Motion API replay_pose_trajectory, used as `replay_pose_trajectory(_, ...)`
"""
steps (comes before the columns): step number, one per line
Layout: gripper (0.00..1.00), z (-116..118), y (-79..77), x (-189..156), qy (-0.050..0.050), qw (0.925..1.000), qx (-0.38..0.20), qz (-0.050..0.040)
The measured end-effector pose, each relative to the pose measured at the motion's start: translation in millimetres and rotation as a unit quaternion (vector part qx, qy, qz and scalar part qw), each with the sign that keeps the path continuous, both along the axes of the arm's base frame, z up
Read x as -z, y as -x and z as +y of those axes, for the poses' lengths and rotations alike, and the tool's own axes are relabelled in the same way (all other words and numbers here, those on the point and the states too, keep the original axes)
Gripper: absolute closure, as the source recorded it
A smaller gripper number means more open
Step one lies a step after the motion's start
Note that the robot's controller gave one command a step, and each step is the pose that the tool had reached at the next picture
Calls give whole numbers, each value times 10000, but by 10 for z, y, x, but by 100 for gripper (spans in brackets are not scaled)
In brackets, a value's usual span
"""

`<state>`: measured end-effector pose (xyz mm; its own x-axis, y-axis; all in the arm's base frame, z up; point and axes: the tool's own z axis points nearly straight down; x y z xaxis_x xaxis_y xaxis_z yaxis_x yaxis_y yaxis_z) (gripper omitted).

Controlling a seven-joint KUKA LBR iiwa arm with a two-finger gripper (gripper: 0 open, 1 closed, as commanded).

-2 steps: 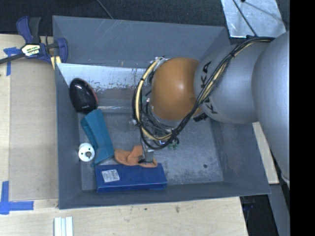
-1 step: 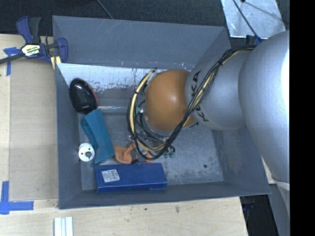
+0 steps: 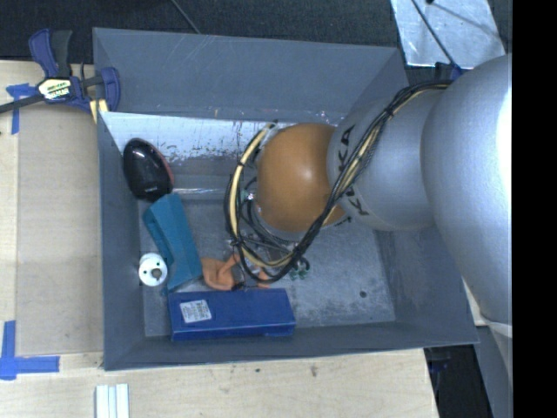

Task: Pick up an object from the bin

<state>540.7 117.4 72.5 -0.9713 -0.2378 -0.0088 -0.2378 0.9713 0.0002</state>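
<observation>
Grey bin floor (image 3: 348,286) carries a small orange lump (image 3: 219,273), crumpled in shape, just left of the jaws. I cannot tell whether the jaws are open or closed: the orange wrist cover (image 3: 291,177) and its cables (image 3: 239,225) hide them and part of the lump. A flat blue box (image 3: 233,313) lies close by along the wall, and a teal wedge (image 3: 174,233) sits further left. Right of the jaws the floor is bare.

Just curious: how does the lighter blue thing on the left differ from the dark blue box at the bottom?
The teal piece is paler and looks soft; the dark blue box is straight-edged. The teal piece lies slanted, the box runs along the bin's near wall. Only the box bears a white label. Both are oblong and lie flat.
</observation>
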Motion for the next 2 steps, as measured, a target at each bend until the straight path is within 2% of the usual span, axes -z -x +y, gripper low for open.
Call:
replay_pose_trajectory(1,100,-34,-11,-455,14,9999,86,64)
replay_pose_trajectory(2,100,-1,-8,-1890,7,9997,261,28)
